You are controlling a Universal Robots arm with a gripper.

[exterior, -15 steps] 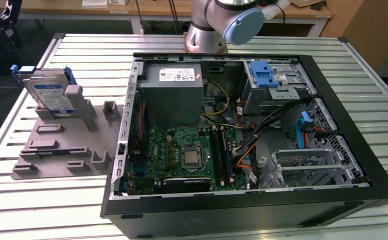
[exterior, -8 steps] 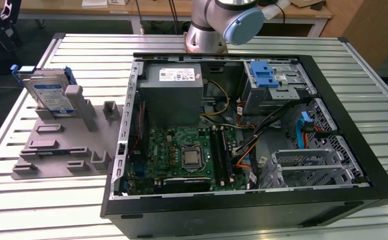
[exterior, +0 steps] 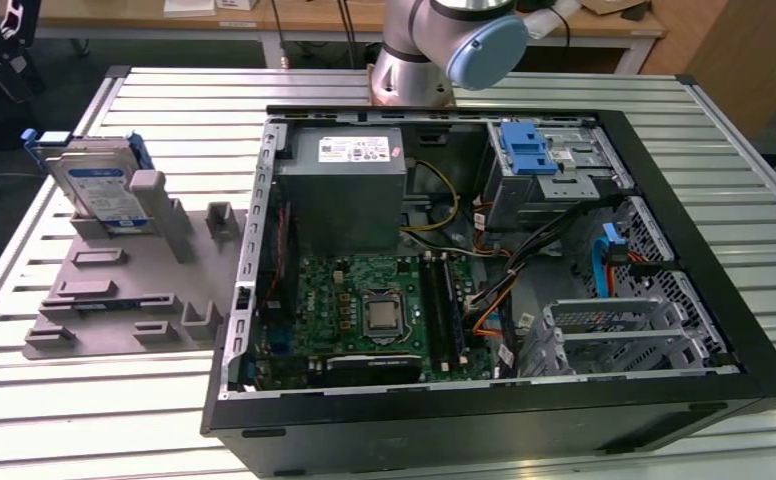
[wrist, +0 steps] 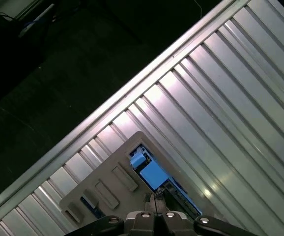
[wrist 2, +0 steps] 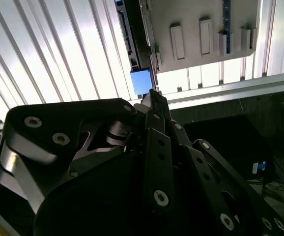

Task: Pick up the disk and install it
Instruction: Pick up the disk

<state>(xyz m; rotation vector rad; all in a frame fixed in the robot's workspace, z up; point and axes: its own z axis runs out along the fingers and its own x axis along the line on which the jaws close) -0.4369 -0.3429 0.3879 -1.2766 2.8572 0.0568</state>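
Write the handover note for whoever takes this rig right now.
Gripper: shut, holding nothing, above the disk and clear of it.
Disk: upright in the grey holder on the slatted table, at the exterior view's left, beside the open computer case.
Done: nothing that shows; the disk is not gripped.
Left: both the pick-up and the install.

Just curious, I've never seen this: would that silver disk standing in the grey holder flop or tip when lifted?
The disk looks like a rigid metal slab in a blue frame, so probably stiff and heavy for its size. It stands on edge in the grey holder, so a sideways nudge might tilt it.
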